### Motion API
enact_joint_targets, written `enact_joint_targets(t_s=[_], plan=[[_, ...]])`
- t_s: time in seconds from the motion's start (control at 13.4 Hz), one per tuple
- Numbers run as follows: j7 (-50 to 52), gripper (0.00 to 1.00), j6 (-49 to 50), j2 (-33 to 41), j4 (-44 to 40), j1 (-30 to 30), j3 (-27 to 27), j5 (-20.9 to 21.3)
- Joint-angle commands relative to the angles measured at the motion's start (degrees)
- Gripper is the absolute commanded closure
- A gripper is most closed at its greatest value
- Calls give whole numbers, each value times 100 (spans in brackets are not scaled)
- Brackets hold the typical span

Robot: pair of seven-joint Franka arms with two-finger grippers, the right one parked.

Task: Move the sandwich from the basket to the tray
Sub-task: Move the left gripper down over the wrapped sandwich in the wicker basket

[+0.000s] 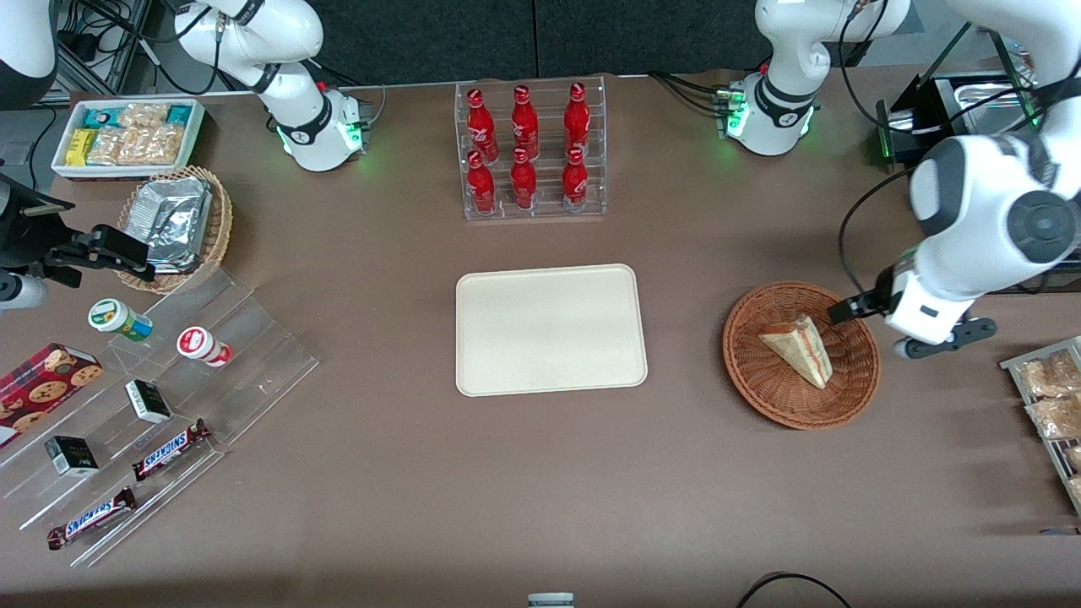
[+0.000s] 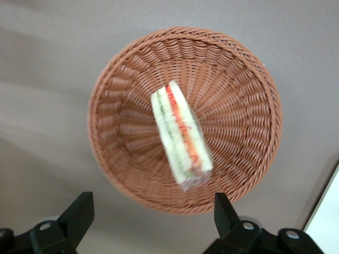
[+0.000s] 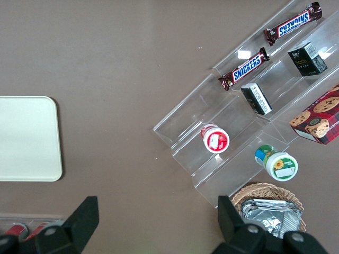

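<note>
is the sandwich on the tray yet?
No. The sandwich lies in the basket, the tray holds nothing, and the open gripper hangs above the basket's rim.

sandwich (image 2: 180,135): blurred | gripper (image 2: 151,211): body cut off by frame edge

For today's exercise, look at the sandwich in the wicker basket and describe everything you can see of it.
The sandwich is a triangular wedge of white bread with orange-red and pale green layers along its cut edge, apparently in clear wrap. It lies tilted on the inner weave of the basket, touching only that, its narrow tip toward the rim nearest the front camera. The tray beside the basket holds nothing. The gripper hovers above the basket's edge with its fingers open, touching nothing.
</note>
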State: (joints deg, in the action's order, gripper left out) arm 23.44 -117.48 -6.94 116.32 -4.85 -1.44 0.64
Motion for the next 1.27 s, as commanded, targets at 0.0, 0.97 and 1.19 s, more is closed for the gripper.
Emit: enact_joint_targets(t_s=[0.0, 0.97, 1.19], plan=[[1036, 0, -1009, 9, 617, -122, -32, -28], [1734, 1, -2332, -835, 1059, -368, -32, -20], [1743, 70, -2297, -870, 1051, -359, -40, -28]])
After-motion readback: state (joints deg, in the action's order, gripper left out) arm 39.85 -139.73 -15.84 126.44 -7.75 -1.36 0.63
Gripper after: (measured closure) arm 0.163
